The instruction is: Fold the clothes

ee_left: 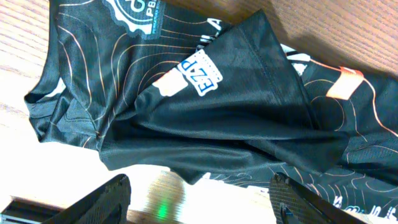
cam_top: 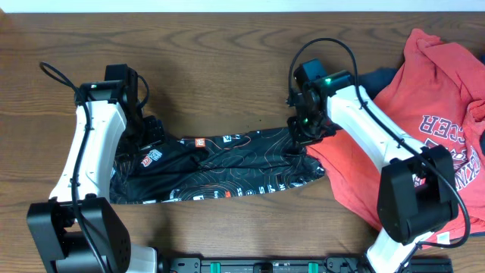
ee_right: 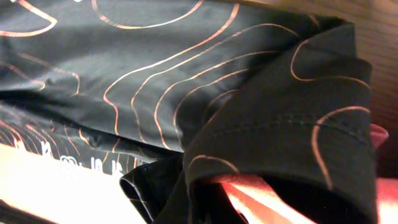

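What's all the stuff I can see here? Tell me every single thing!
black jersey: one, black with orange lines, middle of the table
red T-shirt: one, red with print, right side, its edge under the jersey's right end
navy garment: one, dark blue, peeking out by the red T-shirt's top
table: one, brown wood, under everything
left arm: one, white and black, left side
right arm: one, white and black, right side
left gripper: one, black, open over the jersey's left end
right gripper: one, black, shut, seemingly pinching the jersey's right end
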Controlling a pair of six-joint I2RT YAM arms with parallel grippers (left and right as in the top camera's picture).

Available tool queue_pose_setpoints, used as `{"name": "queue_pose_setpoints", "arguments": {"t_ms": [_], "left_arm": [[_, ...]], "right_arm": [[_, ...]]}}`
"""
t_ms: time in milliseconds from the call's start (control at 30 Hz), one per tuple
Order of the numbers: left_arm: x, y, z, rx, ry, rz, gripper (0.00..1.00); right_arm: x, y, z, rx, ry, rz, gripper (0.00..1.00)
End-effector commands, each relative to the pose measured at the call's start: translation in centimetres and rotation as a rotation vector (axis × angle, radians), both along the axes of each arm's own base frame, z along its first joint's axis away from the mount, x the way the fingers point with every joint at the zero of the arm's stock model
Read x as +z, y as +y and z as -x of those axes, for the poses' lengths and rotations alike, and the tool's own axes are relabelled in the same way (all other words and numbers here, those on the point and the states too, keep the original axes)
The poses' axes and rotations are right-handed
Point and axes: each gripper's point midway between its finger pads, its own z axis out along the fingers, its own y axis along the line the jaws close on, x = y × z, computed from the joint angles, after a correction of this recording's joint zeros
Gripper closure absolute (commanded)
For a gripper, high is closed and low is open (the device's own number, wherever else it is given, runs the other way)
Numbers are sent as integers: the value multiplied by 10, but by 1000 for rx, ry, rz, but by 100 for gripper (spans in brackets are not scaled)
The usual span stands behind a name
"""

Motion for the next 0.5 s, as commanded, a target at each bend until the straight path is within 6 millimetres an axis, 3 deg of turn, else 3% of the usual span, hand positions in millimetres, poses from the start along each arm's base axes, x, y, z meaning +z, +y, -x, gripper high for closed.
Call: {"name": "queue_pose_setpoints", "arguments": {"t_ms": [0, 333, 367, 433, 467], "left_arm": [[6, 4, 1, -3, -15, -17, 27], [6, 4, 1, -2, -14, -17, 27], [6, 4, 1, -3, -14, -17, 27], [6, 4, 1, -3, -14, -17, 27], [6, 4, 1, -3, -14, -17, 27]], "right_arm": [[11, 44, 16, 154, -1, -126, 99], [12, 83, 30, 240, -38, -145, 98], [12, 84, 31, 245, -39, -145, 94], [11, 82, 31, 251, -50, -120, 63], [10, 79, 29, 249, -56, -102, 60]]}}
